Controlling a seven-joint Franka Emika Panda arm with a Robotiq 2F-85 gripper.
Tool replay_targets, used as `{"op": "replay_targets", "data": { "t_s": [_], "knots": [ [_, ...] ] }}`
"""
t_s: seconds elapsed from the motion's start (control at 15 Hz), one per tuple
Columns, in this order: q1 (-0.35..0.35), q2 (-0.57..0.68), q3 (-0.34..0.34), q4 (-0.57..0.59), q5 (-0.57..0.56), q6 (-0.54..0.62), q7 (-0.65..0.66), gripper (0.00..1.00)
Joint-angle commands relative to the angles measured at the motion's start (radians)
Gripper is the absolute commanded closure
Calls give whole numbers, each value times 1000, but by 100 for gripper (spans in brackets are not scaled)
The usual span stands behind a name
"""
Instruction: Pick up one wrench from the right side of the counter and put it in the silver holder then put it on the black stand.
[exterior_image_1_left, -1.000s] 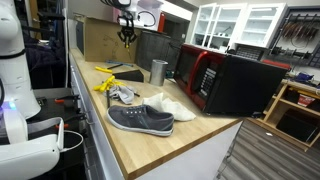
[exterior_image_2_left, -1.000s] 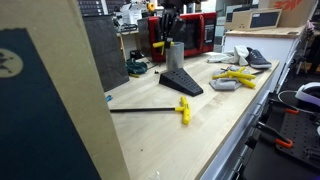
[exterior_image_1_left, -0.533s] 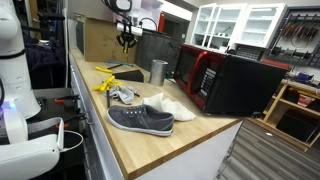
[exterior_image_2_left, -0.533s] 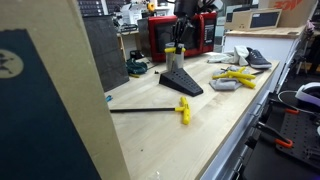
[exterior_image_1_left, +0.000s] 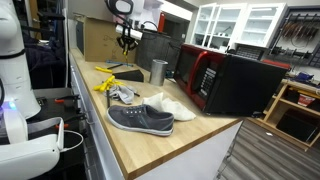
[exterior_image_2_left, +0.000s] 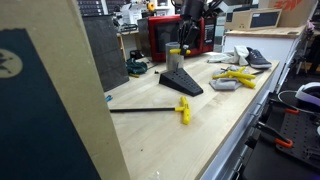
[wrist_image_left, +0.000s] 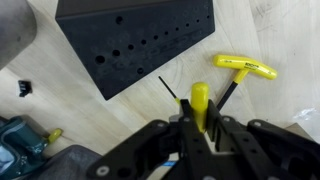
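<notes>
My gripper (wrist_image_left: 200, 124) is shut on a wrench (wrist_image_left: 200, 100) with a yellow handle; a thin dark shaft runs out past the jaws. In both exterior views the gripper (exterior_image_1_left: 127, 41) (exterior_image_2_left: 186, 40) hangs above the counter (exterior_image_1_left: 150, 150), off its surface. Below and just ahead of it lies the black stand (wrist_image_left: 140, 40) (exterior_image_2_left: 180, 82), its top full of small holes. The silver holder (exterior_image_1_left: 158, 71) (exterior_image_2_left: 174, 57) stands upright beside the stand and shows as a grey blur (wrist_image_left: 15, 30) in the wrist view.
Another yellow T-handle wrench (wrist_image_left: 245, 68) lies on the wood by the stand, and a long-shafted one (exterior_image_2_left: 183, 108) lies nearer. More yellow tools (exterior_image_1_left: 108, 83), a grey shoe (exterior_image_1_left: 140, 119), a white cloth (exterior_image_1_left: 172, 105), a red-and-black microwave (exterior_image_1_left: 225, 80) and a teal object (exterior_image_2_left: 137, 67) occupy the counter.
The gripper, still shut on the wrench, has shifted sideways above the stand and holder, moving right in the view that looks along the counter towards the microwave.
</notes>
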Motion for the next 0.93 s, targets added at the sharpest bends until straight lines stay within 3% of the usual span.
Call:
{"op": "replay_targets", "data": {
  "t_s": [0.0, 0.6, 0.87],
  "knots": [
    [1, -40, -7, -43, 78, -28, -69, 96],
    [-19, -77, -21, -63, 58, -193, -49, 96],
    [-41, -70, -32, -52, -52, -223, -18, 96]
  ]
}}
